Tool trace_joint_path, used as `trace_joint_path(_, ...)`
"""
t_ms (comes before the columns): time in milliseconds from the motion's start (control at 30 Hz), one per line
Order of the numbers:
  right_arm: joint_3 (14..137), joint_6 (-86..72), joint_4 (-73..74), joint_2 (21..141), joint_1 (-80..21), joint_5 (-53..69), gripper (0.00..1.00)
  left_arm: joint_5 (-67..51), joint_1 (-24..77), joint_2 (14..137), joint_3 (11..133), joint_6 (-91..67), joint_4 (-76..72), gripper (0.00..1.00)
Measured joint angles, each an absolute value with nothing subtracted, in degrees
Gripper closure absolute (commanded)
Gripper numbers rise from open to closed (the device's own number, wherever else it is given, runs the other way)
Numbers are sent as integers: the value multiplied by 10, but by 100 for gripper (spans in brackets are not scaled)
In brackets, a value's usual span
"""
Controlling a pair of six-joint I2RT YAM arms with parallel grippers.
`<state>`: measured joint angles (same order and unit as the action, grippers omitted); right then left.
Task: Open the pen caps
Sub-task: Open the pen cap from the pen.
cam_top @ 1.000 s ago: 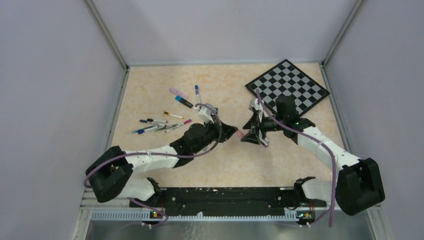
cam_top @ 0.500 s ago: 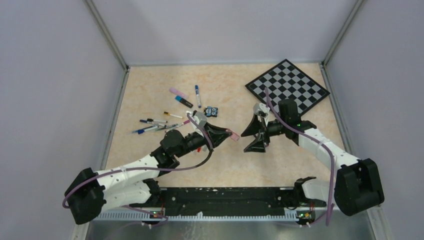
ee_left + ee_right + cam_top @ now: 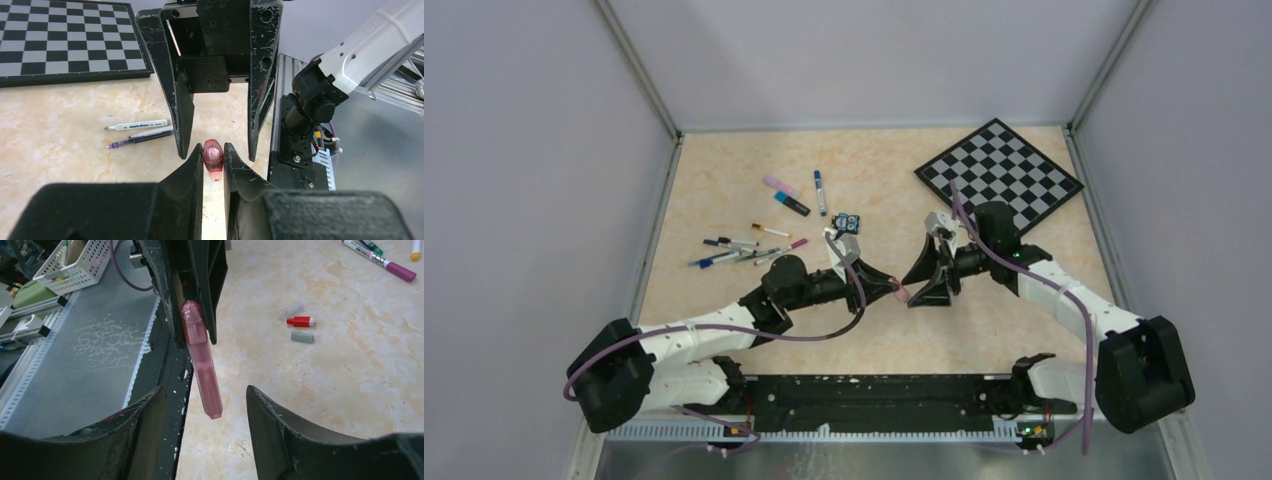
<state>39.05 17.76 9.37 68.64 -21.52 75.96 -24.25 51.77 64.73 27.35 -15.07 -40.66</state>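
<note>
Left gripper (image 3: 213, 148) is pinched narrow on one end of a see-through pink pen (image 3: 201, 360), holding it up off the table (image 3: 874, 170). The rest of the pen sticks out toward the right gripper (image 3: 205, 389). That one is spread wide, a finger on each side of the pen's free end and not touching it.

So what changed: a second ago the two grippers were nose to nose with the pink thing between them. Half a second ago the left arm had pulled away with the pen and the right fingers were wide open. Now the left arm has swung back in, and the free end sits in the mouth of the right gripper again.

My read is that this is a fresh line-up for the pull, not a finished one. The pen looks like one whole piece in the right wrist view, though I can't make out where the cap joins the body. The right fingers need to close on the free end before anything comes off. If they close off-centre, I'd guess the pen just twists in the left grip.

A red cap (image 3: 299, 321) and a grey cap (image 3: 302, 337) lie loose on the table, so some pens look done. Most of the other pens (image 3: 742, 252) are bunched on the left side, well away from the chessboard (image 3: 999, 170).
</note>
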Motion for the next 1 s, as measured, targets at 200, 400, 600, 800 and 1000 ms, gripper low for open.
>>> trace_joint_path(200, 390, 183, 98, 688, -233, 748, 57, -250, 517, 656, 274, -153, -408, 100)
trace_joint_path(400, 391, 190, 106, 694, -243, 740, 66, -251, 517, 659, 274, -159, -422, 100)
trace_joint_path(600, 391, 203, 114, 700, -246, 740, 100, -250, 517, 662, 274, -166, -431, 100)
trace_joint_path(800, 400, 239, 134, 701, -249, 745, 100, -244, 512, 650, 273, -176, -427, 100)
trace_joint_path(1000, 436, 266, 145, 711, -263, 742, 100, -258, 477, 588, 269, -182, -399, 100)
